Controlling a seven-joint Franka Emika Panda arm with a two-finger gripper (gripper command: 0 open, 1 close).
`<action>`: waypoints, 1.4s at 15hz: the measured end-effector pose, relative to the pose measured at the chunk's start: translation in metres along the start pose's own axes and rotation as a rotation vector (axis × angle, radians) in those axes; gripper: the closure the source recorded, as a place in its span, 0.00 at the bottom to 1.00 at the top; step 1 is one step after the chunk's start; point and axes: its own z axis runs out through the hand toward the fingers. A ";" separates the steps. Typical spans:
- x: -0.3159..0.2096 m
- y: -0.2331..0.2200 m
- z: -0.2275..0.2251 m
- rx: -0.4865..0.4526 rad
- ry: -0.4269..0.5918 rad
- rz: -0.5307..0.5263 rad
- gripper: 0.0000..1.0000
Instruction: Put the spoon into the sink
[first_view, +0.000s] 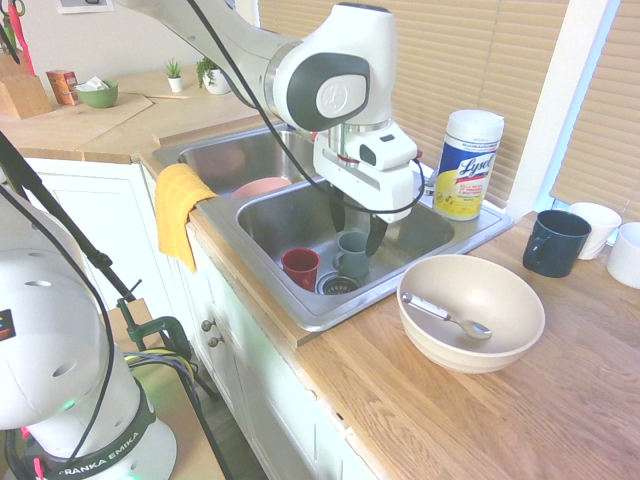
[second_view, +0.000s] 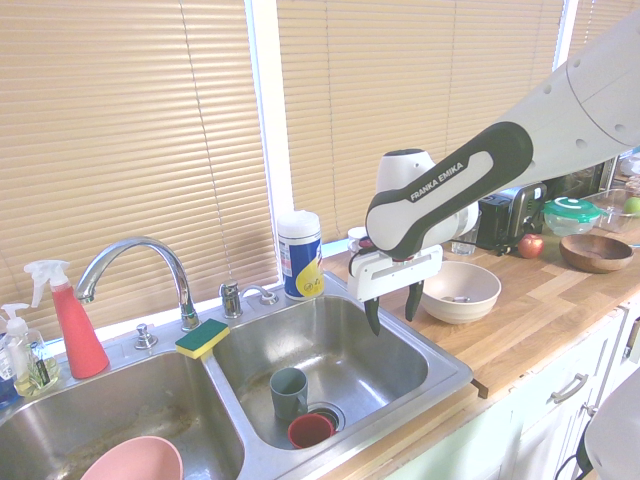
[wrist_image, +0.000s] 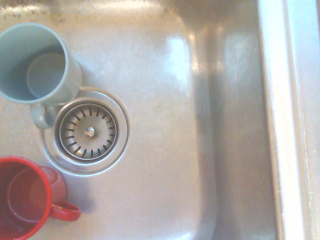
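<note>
So the white two-finger hand (first_view: 357, 222) is hanging over the stainless steel double-basin sink (second_view: 335, 352), fingers spread, nothing between them. The small shiny silver spoon (first_view: 447, 315) is in the big round beige bowl (first_view: 425, 335) on the wooden bench (first_view: 440, 420), just beside the basin, handle up against the rim on the sink side, oval end pointing away. I'd say it has to swing out sideways past the basin edge, then turn so the fingers close across that slim handle.
</note>
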 end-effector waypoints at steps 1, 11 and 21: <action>0.000 0.000 0.000 -0.001 -0.001 0.000 0.00; 0.002 0.041 -0.077 0.074 0.100 0.054 0.00; 0.071 0.163 -0.075 0.189 0.071 0.230 0.00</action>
